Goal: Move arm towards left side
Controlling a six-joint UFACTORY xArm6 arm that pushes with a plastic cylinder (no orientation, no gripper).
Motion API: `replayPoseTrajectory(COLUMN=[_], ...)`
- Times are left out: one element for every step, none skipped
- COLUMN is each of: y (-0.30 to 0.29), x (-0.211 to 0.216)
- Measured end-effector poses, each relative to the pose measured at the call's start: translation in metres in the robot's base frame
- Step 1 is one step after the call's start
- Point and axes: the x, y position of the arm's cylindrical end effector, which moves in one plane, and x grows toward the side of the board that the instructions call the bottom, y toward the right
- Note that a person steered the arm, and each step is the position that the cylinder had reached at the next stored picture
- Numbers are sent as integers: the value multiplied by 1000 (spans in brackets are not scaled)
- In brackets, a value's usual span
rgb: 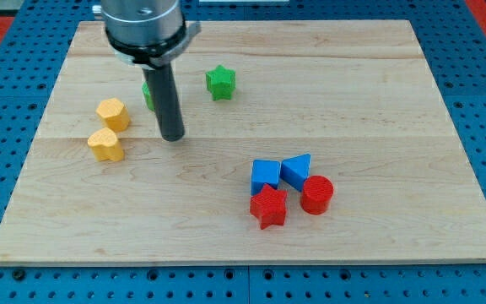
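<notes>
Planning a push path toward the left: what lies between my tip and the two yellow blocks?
Nothing: in the camera view, bare wood separates my tip from the upper yellow block and lower yellow block.

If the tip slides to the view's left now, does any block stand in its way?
Yes. Two yellow blocks lie left of my tip: the lower yellow block about level with it, the upper yellow block slightly higher. A straight leftward slide would probably hit them.

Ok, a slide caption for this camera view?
My tip rests right of two yellow blocks, far from the red-blue cluster.
</notes>
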Motion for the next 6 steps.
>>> replayPoseTrajectory(y=[6,-54,-151,-178,-171,-163], x=[65,100,72,50,33,37])
